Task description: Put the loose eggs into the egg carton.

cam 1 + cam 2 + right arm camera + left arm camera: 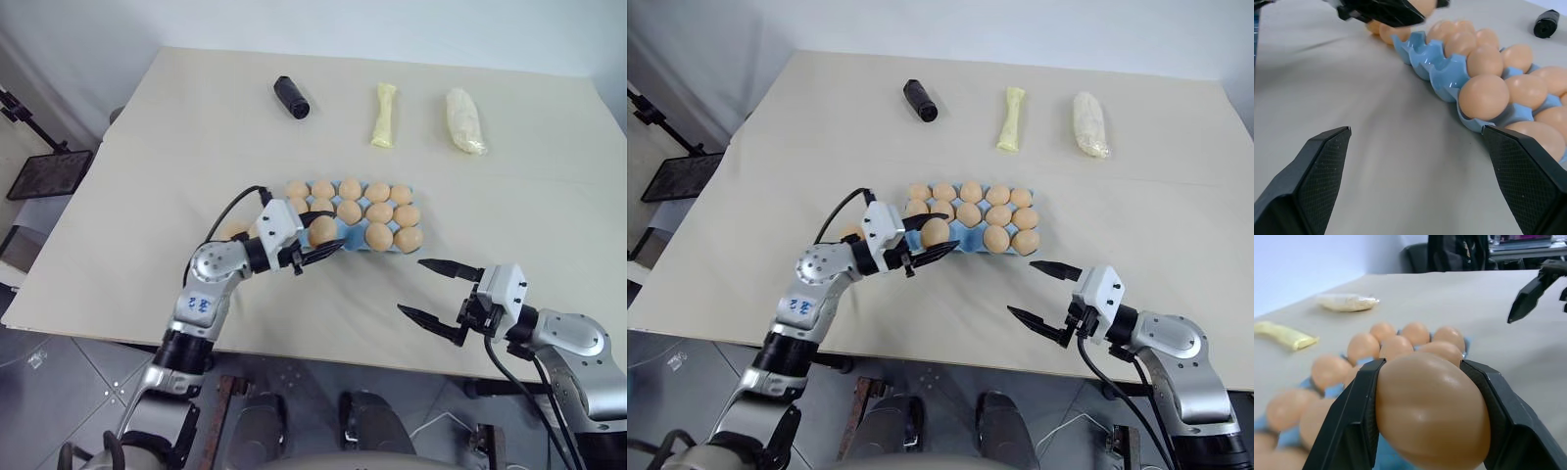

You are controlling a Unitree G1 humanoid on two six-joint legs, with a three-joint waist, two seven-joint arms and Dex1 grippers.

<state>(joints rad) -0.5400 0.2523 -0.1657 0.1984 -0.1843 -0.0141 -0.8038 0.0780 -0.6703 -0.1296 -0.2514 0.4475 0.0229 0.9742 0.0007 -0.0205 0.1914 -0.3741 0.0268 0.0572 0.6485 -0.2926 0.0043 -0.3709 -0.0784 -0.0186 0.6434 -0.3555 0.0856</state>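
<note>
Right now the left hand (321, 251) pinches one egg (322, 231) between its two black fingers (1349, 426), which press on either side of it. That held egg hangs over the near-left corner of the egg carton (353, 245), at about 7 o'clock of the tray. The carton is a light blue moulded tray lying near the middle of the surface (147, 196), and most of its cups already carry eggs; whether the held egg touches the tray I cannot tell. Another loose egg (232, 231) lies on the surface just beyond the left arm, at 9 o'clock of the carton.

The right hand (438, 289) has its fingers spread wide and grips nothing. It hovers above bare surface at about 5 o'clock of the carton, well apart from it, pointing towards the tray.

Along the far side of the surface, at 12 o'clock, lie a black cylinder (291, 97), a pale yellow bag (384, 116) and a white bag (464, 121), all well apart from the carton.
</note>
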